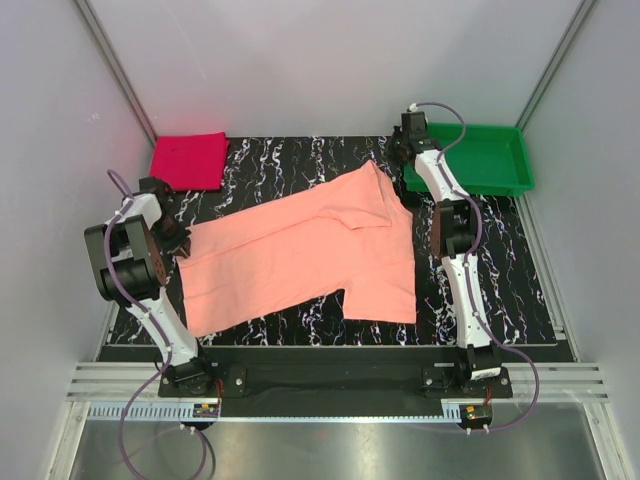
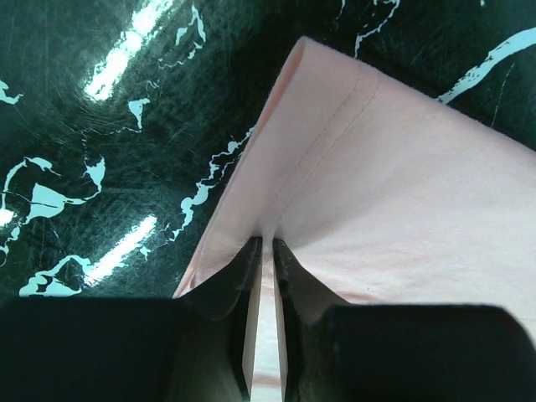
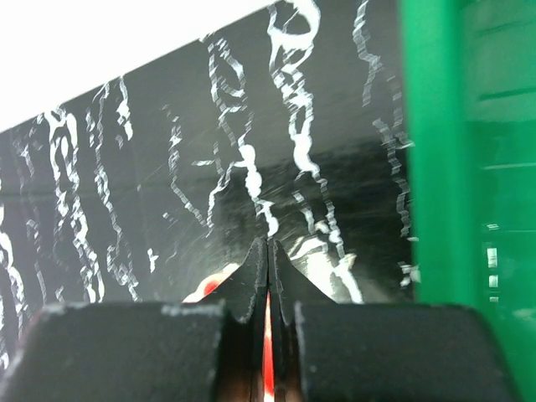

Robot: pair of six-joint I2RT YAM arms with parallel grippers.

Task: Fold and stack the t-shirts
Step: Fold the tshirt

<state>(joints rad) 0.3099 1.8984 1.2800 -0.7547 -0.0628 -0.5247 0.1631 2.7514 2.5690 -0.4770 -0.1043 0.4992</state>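
Black marbled table (image 1: 500,290) fills the view, and the salmon t-shirt (image 1: 310,250) lies spread diagonally across its middle, one flap folded over near the far end. Left gripper (image 2: 263,243) is clenched on the shirt's left edge, cloth pinched between the fingers, low at the tabletop. Right gripper (image 3: 268,244) is shut empty by the shirt's far corner, no cloth between its fingers, green tray (image 1: 495,160) just beside it. Folded red t-shirt (image 1: 188,160) sits in the far-left corner, apart from the salmon one.
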